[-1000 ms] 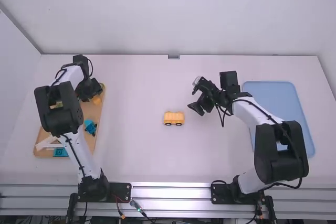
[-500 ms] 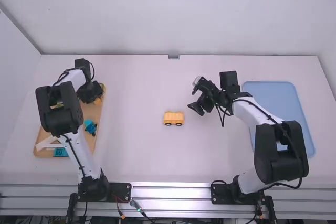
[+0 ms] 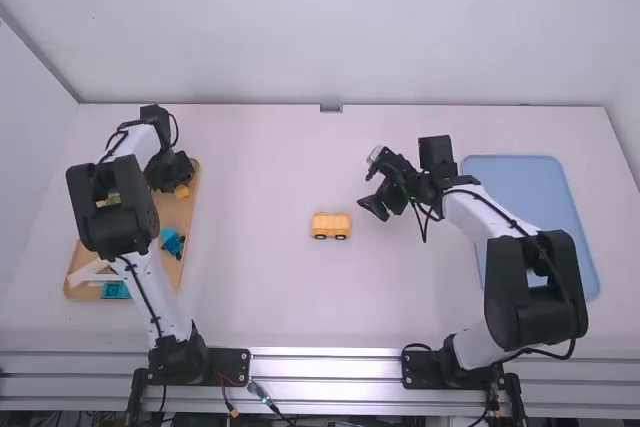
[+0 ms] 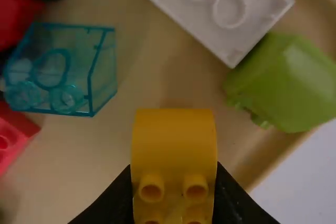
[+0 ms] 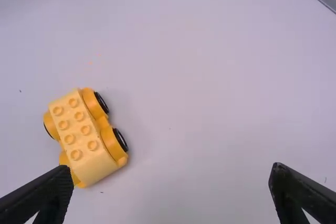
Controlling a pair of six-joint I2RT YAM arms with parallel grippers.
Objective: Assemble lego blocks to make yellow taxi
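The high view shows the left gripper (image 3: 176, 179) at the tan tray (image 3: 178, 215) and the yellow wheeled base (image 3: 331, 225) on the table (image 3: 270, 297), near the right gripper (image 3: 371, 185). In the left wrist view, its fingers pinch a curved yellow block (image 4: 173, 140). The right wrist view shows fingers spread wide, empty.
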